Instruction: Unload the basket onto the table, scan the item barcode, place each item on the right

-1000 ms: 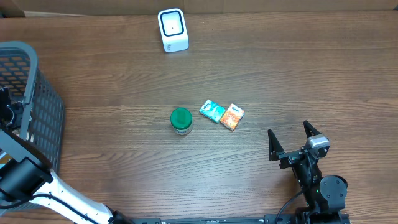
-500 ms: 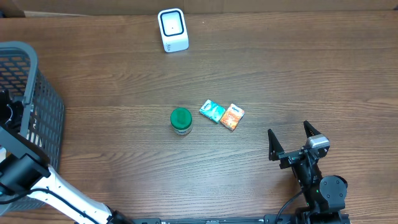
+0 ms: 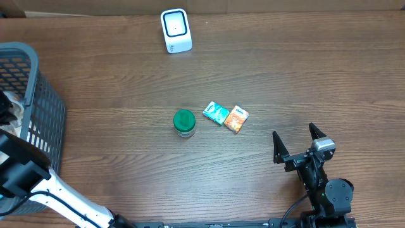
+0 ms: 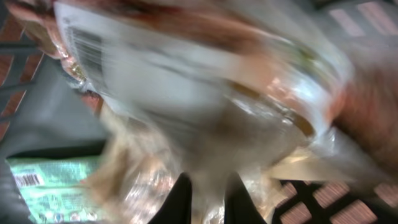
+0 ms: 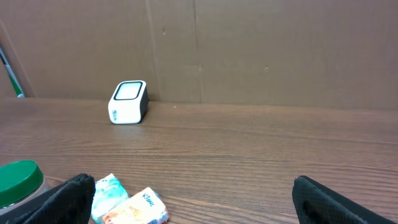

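In the left wrist view a crinkly clear plastic package [image 4: 205, 93] fills the frame, blurred, with a barcode label [image 4: 87, 46] at its upper left. My left gripper [image 4: 208, 198] is shut on the package's lower edge, inside the grey basket [image 3: 38, 95]. In the overhead view a pale bit of the package [image 3: 9, 105] shows at the basket's left edge. The white scanner [image 3: 175, 30] stands at the table's far side, also in the right wrist view [image 5: 128, 102]. My right gripper [image 3: 297, 145] rests open near the front right, holding nothing.
A green-lidded jar [image 3: 184, 123], a teal tissue pack [image 3: 216, 113] and an orange tissue pack [image 3: 236, 118] lie mid-table. A green packet [image 4: 50, 186] lies in the basket under the held package. A cardboard wall [image 5: 249, 50] backs the table.
My left arm has shifted inside the basket, and a pale piece of the package now shows at the overhead view's left edge. The right arm has not moved.
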`<state>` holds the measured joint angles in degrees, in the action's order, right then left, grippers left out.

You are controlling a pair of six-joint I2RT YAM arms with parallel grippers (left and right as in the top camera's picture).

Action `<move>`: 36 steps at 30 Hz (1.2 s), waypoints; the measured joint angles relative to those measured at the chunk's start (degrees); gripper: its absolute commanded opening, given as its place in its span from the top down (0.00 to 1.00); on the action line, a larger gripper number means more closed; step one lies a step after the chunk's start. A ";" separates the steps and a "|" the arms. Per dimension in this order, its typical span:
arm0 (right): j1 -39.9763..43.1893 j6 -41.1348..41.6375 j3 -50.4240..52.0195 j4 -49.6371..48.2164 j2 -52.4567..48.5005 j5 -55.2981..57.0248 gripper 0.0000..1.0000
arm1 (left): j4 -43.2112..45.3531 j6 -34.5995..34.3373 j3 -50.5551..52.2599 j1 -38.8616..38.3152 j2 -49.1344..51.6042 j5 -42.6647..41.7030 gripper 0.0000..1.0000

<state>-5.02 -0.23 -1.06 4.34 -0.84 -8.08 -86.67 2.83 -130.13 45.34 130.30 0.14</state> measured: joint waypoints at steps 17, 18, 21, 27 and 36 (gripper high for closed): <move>0.00 0.02 0.00 0.02 0.00 0.00 0.00 | -3.32 -3.52 -3.37 0.00 -6.88 -2.71 0.30; -0.02 0.00 0.00 0.00 0.00 -0.02 0.00 | -2.73 -3.67 -2.08 0.00 -7.02 -2.60 0.08; 0.00 -0.02 0.00 0.02 0.00 0.00 0.00 | -0.22 -3.98 3.10 0.00 -7.06 -2.29 0.01; 0.00 0.00 0.00 0.00 0.00 -0.02 0.00 | 8.37 -4.17 16.13 0.00 -7.06 -0.79 0.00; 0.00 0.02 0.00 0.02 0.00 0.00 0.00 | 19.34 -3.96 25.88 0.00 -7.06 3.78 0.00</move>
<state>-5.02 -0.21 -1.06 4.36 -0.84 -8.08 -67.33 -1.13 -104.25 45.34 123.24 3.92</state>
